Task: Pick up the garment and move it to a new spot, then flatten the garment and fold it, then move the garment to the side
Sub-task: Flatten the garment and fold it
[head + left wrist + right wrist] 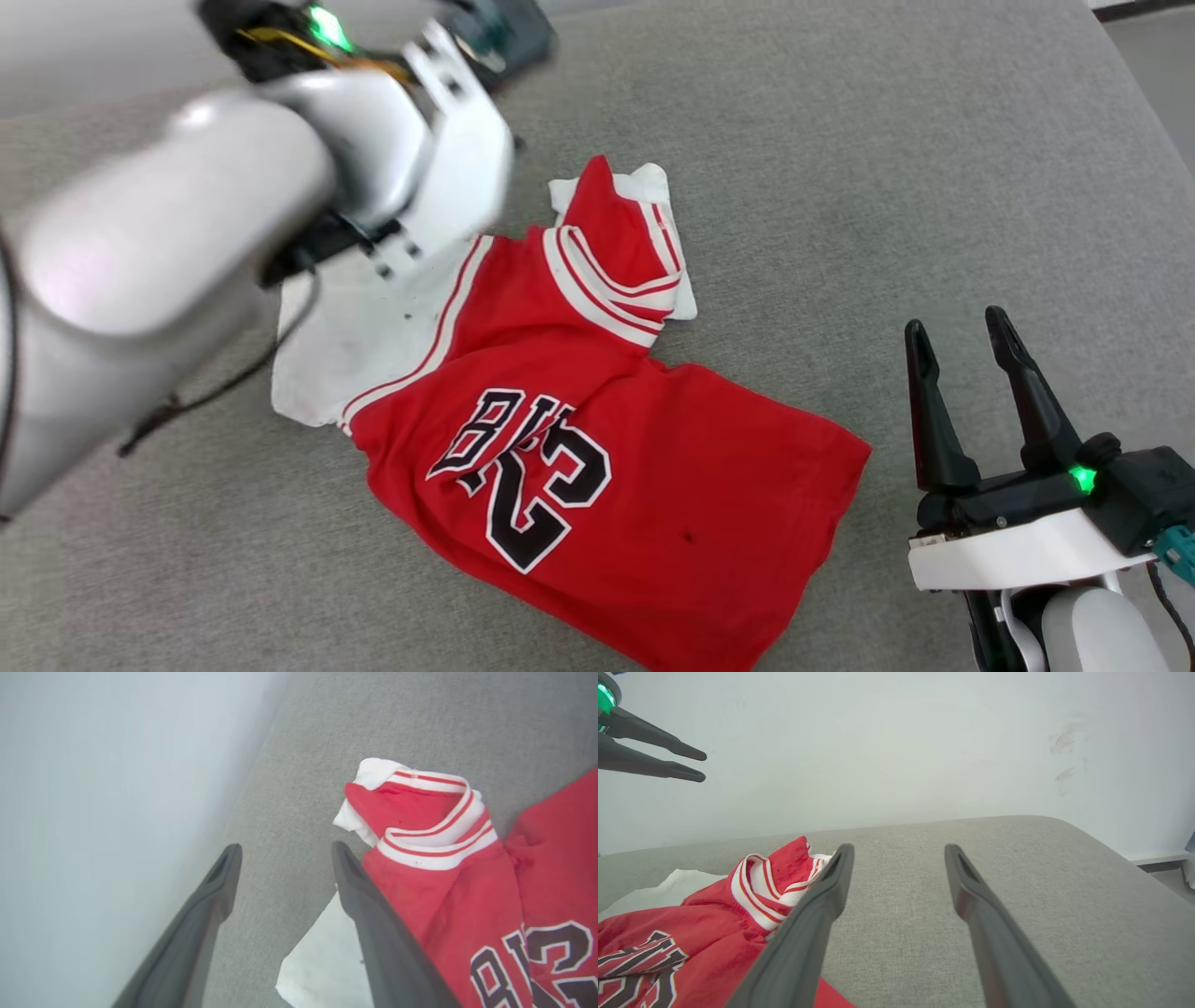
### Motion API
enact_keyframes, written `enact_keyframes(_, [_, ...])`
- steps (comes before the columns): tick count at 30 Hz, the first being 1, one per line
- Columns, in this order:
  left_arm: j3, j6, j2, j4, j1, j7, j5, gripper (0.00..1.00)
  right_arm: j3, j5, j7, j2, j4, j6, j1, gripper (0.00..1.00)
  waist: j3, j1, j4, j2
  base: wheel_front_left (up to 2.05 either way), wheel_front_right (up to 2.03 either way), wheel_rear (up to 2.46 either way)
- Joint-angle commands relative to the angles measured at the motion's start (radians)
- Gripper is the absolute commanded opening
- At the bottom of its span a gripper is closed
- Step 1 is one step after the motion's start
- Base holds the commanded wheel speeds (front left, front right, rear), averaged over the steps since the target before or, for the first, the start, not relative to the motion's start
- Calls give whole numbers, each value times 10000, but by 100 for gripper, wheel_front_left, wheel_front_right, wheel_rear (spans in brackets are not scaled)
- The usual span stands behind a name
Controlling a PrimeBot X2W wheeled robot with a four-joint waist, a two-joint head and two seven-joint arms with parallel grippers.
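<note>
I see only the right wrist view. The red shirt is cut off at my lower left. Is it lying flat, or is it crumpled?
Observer: Not flat. In the head view the garment has its striped collar folded over and its red body creased.
Operator: And where are the sleeves?
Observer: One white sleeve lies spread on the grey cushion at the robot's left. The other shows as a white bunch behind the collar.
Operator: Is the left gripper holding any cloth?
Observer: No. In the left wrist view the left gripper has its fingers apart with nothing gripped between them. The garment lies beside one finger.
</note>
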Motion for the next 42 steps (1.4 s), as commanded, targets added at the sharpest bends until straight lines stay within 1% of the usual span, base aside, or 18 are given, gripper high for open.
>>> enact_keyframes(1, [-4,8,77,171,-111,66,-164,100,4,-45,-21,31,-26,-11,113,100,-60,0,82,0,0,0,0])
enact_keyframes(4, [19,8,350,817,-582,330,-692,100,35,-39,-21,32,-94,-11,76,100,13,0,81,0,0,0,0])
enact_keyframes(7, [22,8,626,1469,-851,859,-1166,100,98,-2,-21,32,-182,-11,-19,100,172,0,-5,0,0,0,0])
enact_keyframes(11, [14,8,848,1999,-862,2225,-1831,100,83,33,-21,32,-271,-11,-45,100,452,0,-161,0,0,0,0])
enact_keyframes(14, [12,8,1011,2161,-740,3055,-2094,100,86,55,-21,32,-312,-11,-86,100,706,0,-268,0,0,0,0])
enact_keyframes(18, [7,8,1108,2212,-458,3780,-2135,100,93,115,-21,32,-350,-10,-191,100,1025,0,-380,0,0,0,0])
enact_keyframes(24, [3,8,1296,1829,179,4881,-1547,100,125,139,-21,32,-383,-11,-335,100,1436,0,-486,0,0,0,0])
enact_keyframes(26, [-4,6,1347,1641,410,5041,-1427,100,116,137,-21,32,-375,-11,-396,100,1543,0,-492,0,0,0,0])
enact_keyframes(31, [-114,5,1286,1476,1048,4861,-1380,100,159,111,-21,32,-341,-11,-541,100,1738,0,-501,0,0,0,0])
enact_keyframes(32, [-131,5,1278,1454,1137,4829,-1352,88,161,97,-21,32,-324,-11,-531,100,1754,0,-495,0,0,0,0])
enact_keyframes(33, [-142,5,1273,1431,1202,4764,-1326,24,153,79,-21,32,-307,-11,-539,100,1757,0,-481,0,0,0,0])
enact_keyframes(34, [-145,5,1258,1385,1256,4712,-1302,0,121,54,-21,32,-296,-11,-540,100,1738,0,-448,0,0,0,0])
enact_keyframes(42, [19,6,1452,758,1002,3370,-1472,0,-50,-127,-21,32,-161,-10,-242,100,1099,0,98,0,0,0,0])
